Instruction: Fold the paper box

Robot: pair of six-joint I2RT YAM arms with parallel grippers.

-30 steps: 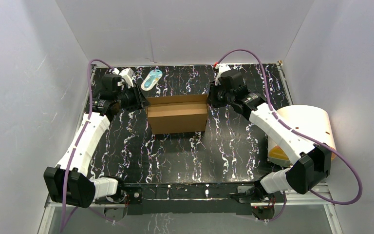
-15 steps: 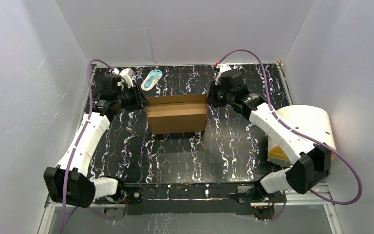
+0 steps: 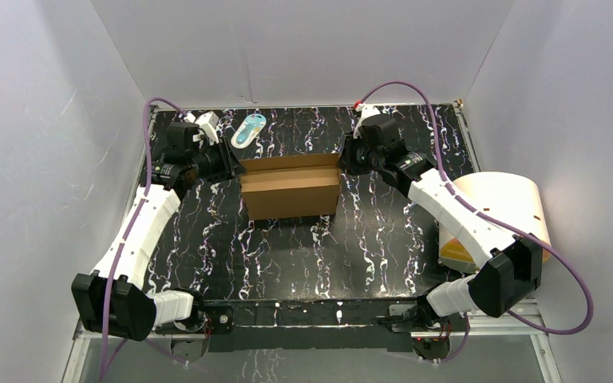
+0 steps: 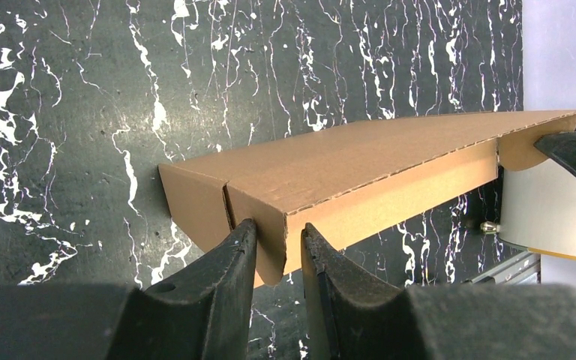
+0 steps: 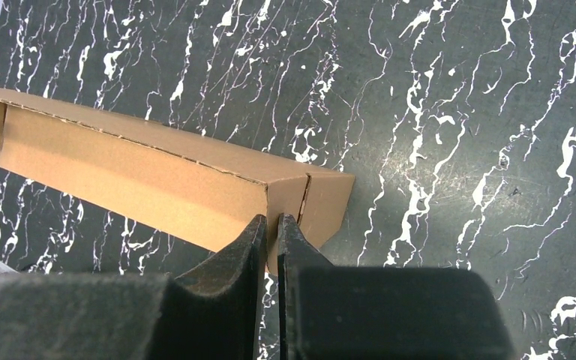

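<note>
Resting place: the paper box [image 3: 291,187] sits on the bench [image 3: 287,263] toward the far middle, between the two arms, one long side facing the bases, raised into a shallow rectangular form
Left end effector [image 4: 274,259]: part open around the box's left end wall, one finger to each side of the cardboard, not pinching it
Right end effector [image 5: 271,232]: pressed nearly together on the thin edge of the right end wall
Weight: likely light, so a push from one side alone could slide it
Stiffness: rigid across the panels, probably bending only along creases and springing back if released
Fragility: a hard pinch could crush the corrugation or dent an edge
Surface: matte card, unlikely to slip
Where to hold: end walls near the corners, both ends together, clear of the crease being folded
</note>
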